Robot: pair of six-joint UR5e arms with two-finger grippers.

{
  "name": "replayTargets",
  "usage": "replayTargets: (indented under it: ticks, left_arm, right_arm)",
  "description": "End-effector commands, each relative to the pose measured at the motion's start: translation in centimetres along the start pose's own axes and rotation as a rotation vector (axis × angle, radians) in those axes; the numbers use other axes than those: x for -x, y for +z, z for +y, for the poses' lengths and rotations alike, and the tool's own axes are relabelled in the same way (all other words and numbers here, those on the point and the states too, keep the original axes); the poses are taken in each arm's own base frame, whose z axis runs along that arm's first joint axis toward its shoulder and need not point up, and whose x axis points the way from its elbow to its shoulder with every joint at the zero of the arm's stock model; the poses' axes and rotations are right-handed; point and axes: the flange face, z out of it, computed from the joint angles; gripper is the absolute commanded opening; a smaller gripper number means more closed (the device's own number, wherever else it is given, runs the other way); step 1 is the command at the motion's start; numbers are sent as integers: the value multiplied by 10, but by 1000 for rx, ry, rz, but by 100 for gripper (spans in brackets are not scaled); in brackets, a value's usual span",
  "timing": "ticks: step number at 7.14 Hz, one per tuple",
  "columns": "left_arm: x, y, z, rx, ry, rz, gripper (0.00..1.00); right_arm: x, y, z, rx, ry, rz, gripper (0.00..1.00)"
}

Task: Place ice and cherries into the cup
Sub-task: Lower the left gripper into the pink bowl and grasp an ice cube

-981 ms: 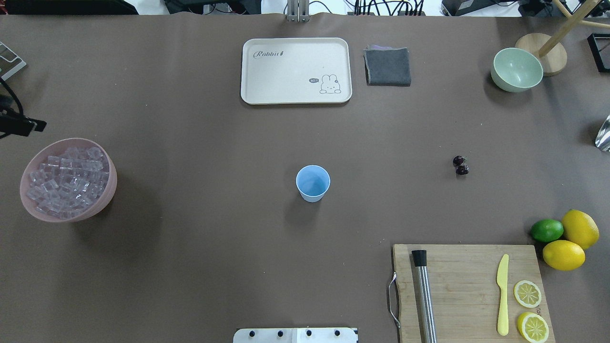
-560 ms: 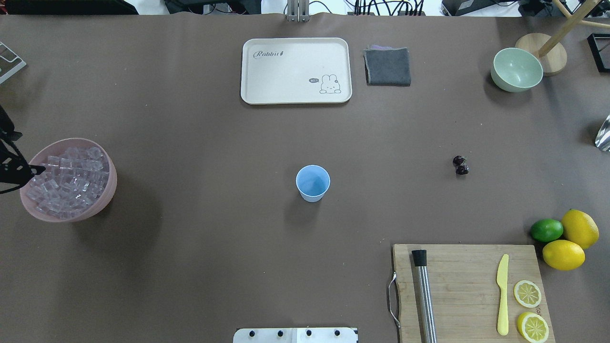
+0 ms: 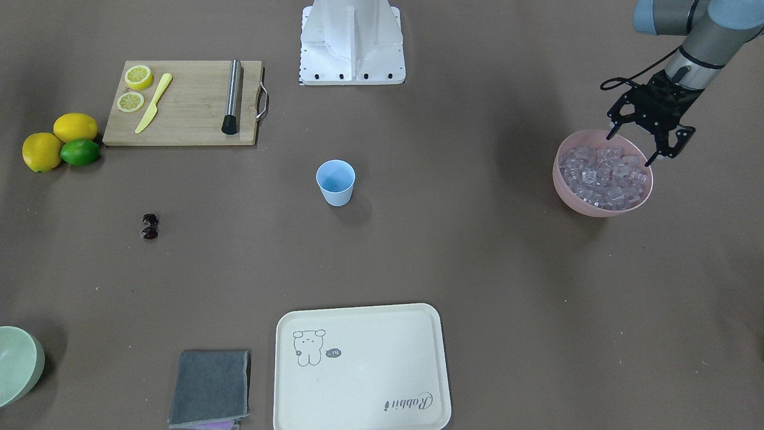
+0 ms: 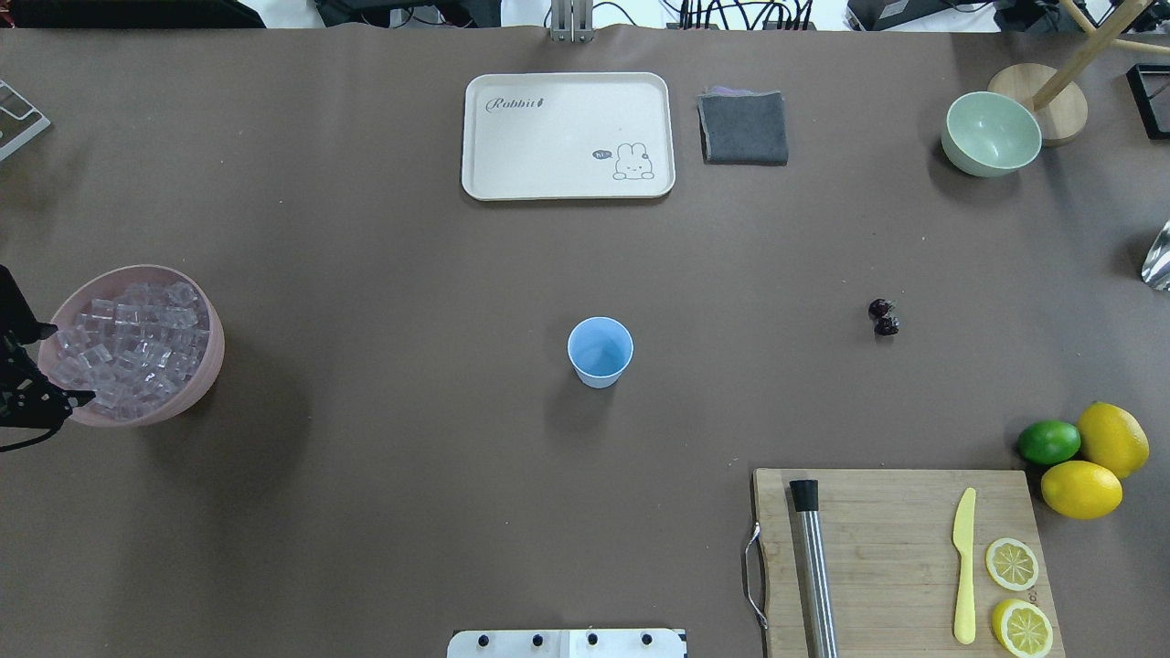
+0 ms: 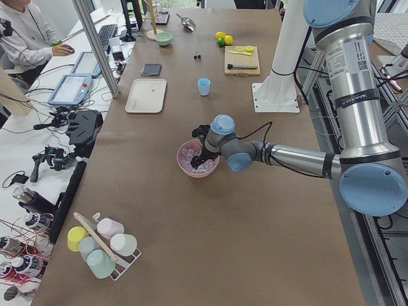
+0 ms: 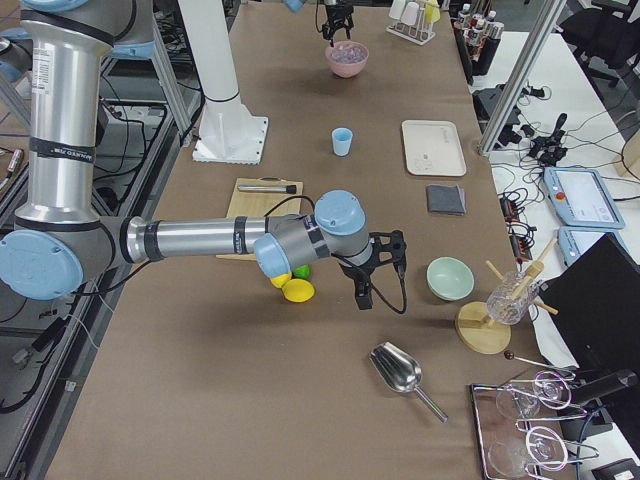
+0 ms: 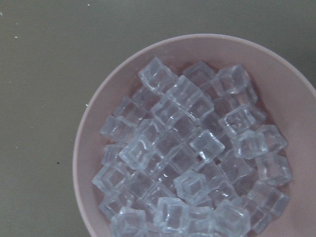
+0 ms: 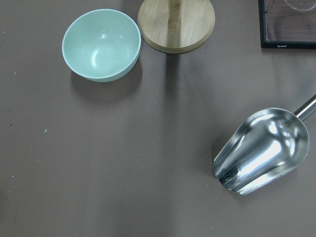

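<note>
The ice [image 4: 128,352] is a heap of small clear cubes in a pink bowl [image 4: 206,366] at the table's left; the left wrist view looks straight down on the ice [image 7: 192,153]. My left gripper [image 3: 630,148] hangs open just over the bowl's outer rim with nothing between its fingers, and it shows at the overhead view's left edge as well [image 4: 50,366]. The light blue cup [image 4: 600,352] stands upright mid-table. Two dark cherries [image 4: 884,318] lie together to its right. My right gripper [image 6: 375,270] shows only in the exterior right view, and it is open.
A cream tray [image 4: 567,91] and a grey cloth [image 4: 743,128] lie at the back. A green bowl [image 8: 101,44], a wooden stand base [image 8: 176,22] and a metal scoop [image 8: 261,153] sit at far right. The cutting board [image 4: 900,512], lemons [image 4: 1081,489] and a lime [image 4: 1049,441] are at front right.
My left gripper has moved along the table's left edge toward the robot's side, from beyond the pink bowl to over its outer rim. Nothing else has shifted.
</note>
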Motion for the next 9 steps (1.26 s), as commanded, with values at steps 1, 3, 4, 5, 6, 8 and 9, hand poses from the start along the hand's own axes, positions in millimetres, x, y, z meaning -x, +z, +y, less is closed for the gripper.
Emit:
replayTargets:
  ticks: [1,3,4,5,6,8,9]
  left_arm:
    - [-5,14,-3,6,-21,-3,98]
    - [3,25,18,48,-34,-22,98]
    - [6,24,21,52,-40,-28,98]
    - [6,24,20,49,-39,-33,98]
    - [9,29,18,51,-43,-57,98]
    - [9,36,13,49,-53,-57,97]
    - [9,37,12,49,-53,-57,95]
  right_arm:
    - [0,1,0,2,0,1,100]
    - [0,2,1,4,0,1,100]
    - [-1,2,2,6,1,0,100]
    - [-1,2,2,5,1,1,100]
    - [-1,2,2,5,1,1,100]
    - [-1,3,2,6,2,1,100]
    - [-2,3,3,7,3,2,100]
